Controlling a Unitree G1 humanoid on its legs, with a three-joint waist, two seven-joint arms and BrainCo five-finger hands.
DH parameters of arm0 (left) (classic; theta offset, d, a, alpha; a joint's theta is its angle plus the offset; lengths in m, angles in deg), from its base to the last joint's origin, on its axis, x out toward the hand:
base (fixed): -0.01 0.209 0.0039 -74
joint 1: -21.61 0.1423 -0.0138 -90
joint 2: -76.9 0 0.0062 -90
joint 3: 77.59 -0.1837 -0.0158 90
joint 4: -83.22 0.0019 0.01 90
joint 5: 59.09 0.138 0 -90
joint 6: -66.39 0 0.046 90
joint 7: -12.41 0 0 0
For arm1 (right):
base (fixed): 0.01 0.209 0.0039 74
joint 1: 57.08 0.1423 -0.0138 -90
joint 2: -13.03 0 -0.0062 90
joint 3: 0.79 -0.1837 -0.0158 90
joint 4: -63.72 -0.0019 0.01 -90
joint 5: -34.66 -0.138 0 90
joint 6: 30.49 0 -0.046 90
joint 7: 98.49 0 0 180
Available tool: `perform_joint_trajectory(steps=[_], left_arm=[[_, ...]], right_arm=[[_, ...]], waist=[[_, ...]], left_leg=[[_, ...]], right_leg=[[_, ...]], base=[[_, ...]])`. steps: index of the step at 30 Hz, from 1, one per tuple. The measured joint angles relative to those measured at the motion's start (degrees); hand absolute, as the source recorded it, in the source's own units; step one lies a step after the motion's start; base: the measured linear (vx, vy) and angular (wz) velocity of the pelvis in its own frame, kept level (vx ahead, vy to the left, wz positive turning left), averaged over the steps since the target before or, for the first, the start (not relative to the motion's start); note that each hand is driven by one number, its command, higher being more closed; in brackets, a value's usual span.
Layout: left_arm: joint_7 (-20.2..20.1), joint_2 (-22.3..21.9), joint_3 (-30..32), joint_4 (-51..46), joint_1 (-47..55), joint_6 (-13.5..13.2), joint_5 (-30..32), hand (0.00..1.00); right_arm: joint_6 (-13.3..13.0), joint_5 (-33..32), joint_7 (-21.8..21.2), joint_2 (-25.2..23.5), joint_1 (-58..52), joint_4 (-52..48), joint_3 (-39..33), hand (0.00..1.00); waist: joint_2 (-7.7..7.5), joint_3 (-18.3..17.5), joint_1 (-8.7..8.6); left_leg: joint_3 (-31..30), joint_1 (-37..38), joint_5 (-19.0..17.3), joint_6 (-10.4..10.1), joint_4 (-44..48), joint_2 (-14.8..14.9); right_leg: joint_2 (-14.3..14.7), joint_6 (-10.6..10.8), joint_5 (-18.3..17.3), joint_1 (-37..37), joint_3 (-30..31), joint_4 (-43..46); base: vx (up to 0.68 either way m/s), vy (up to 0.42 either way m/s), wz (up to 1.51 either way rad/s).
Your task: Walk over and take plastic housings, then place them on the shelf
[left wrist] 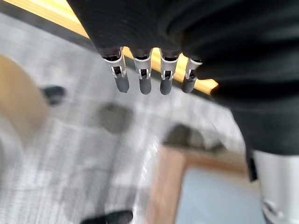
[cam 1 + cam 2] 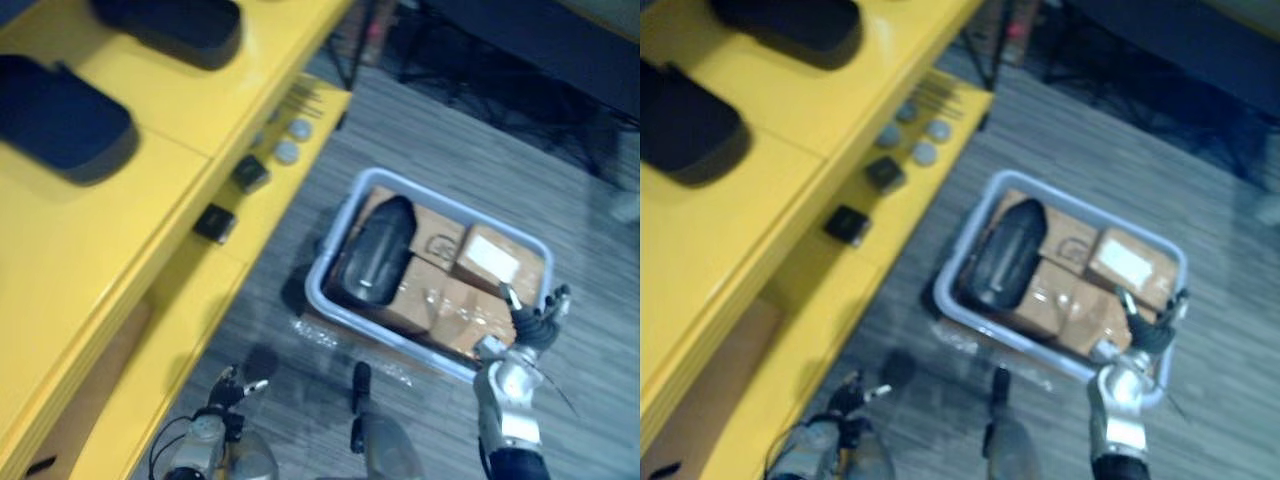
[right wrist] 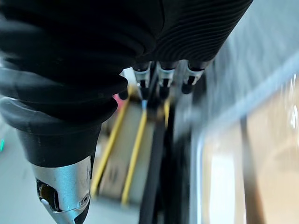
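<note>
Left eye view: one black housing (image 2: 378,252) lies on boxes (image 2: 480,262) in the grey bin (image 2: 318,288) on the floor. Two more housings (image 2: 60,120) sit on the yellow shelf (image 2: 110,230). The right robot hand (image 2: 530,325) hangs at the bin's rim with its fingers apart.
Left wrist view: the left robot hand (image 1: 145,83) has straight fingers and holds nothing.

Workshop or factory stockroom, not a home. A yellow shelf unit (image 2: 150,170) with stepped levels has loose stock laid straight on it. Two big black plastic housings (image 2: 60,120) lie on the upper level. Small black blocks (image 2: 214,222) and grey round discs (image 2: 287,152) sit on a lower ledge. A pale grey tote bin (image 2: 322,268) stands on the floor near the shelf unit, packed with taped cardboard boxes (image 2: 495,262), and another dark housing (image 2: 378,250) lies on top of them. The floor (image 2: 450,150) is grey and striped; carpet or vinyl, cannot tell. Dark stand legs (image 2: 350,50) show past the far end of the shelf unit.
</note>
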Motion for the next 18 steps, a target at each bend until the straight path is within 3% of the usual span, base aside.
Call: perform_joint_trajectory(steps=[2, 6, 11, 14, 18], left_arm=[[-0.37, -0.99, -0.74, -1.09, -1.66, 0.21, -0.12, 0.00], [-0.81, -2.45, -2.40, -1.28, -3.91, 0.88, -0.08, 0.00], [-0.49, -2.40, -2.48, 1.46, -5.05, 0.99, -0.12, 0.00], [0.75, -2.22, -2.38, 4.15, -5.24, 0.90, -0.14, 0.00], [3.79, -2.02, -1.85, 7.34, -5.83, -0.12, -0.27, 0.00]], right_arm=[[-0.11, -0.02, -1.11, 0.00, -1.74, 0.02, -1.90, 0.00], [-0.88, -0.01, -3.07, -0.03, -2.75, 0.02, -2.17, 0.00], [-1.63, 0.04, -5.99, 0.55, 3.08, -0.06, -1.72, 0.00], [-2.05, 0.06, -6.17, 2.06, 7.78, 0.56, 0.32, 0.00], [-2.58, 0.09, -5.56, 3.53, 15.67, 0.86, 4.53, 0.00]], waist=[[0.12, 0.09, -1.39], [0.45, 0.84, -2.16], [1.42, 6.13, -0.58], [2.08, 7.06, -0.46], [2.27, 9.01, 1.71]], left_leg=[[0.07, -0.04, -1.22, 0.04, 1.31, 0.09], [-0.15, -0.94, -2.53, 0.35, 2.78, 0.10], [-0.63, -3.29, -2.58, 0.49, 3.66, -0.10], [-3.63, -5.81, -2.52, 0.76, 3.82, -0.89], [-6.85, -7.76, -2.11, 1.41, 3.60, -1.80]], right_leg=[[0.74, -0.84, 0.67, -1.06, 1.53, -0.03], [1.19, -0.75, 1.31, -2.50, 2.78, -0.03], [0.93, 0.94, 2.96, -4.12, 2.69, -0.36], [0.48, 1.32, 3.26, -4.99, 1.71, -0.66], [-0.27, 1.36, 3.29, -5.14, -0.36, -0.67]], base=[[-0.03, 0.035, -0.61], [-0.01, 0.026, -0.25], [0.00, -0.002, 0.01], [0.00, -0.009, 0.22], [0.00, -0.002, 0.25]])
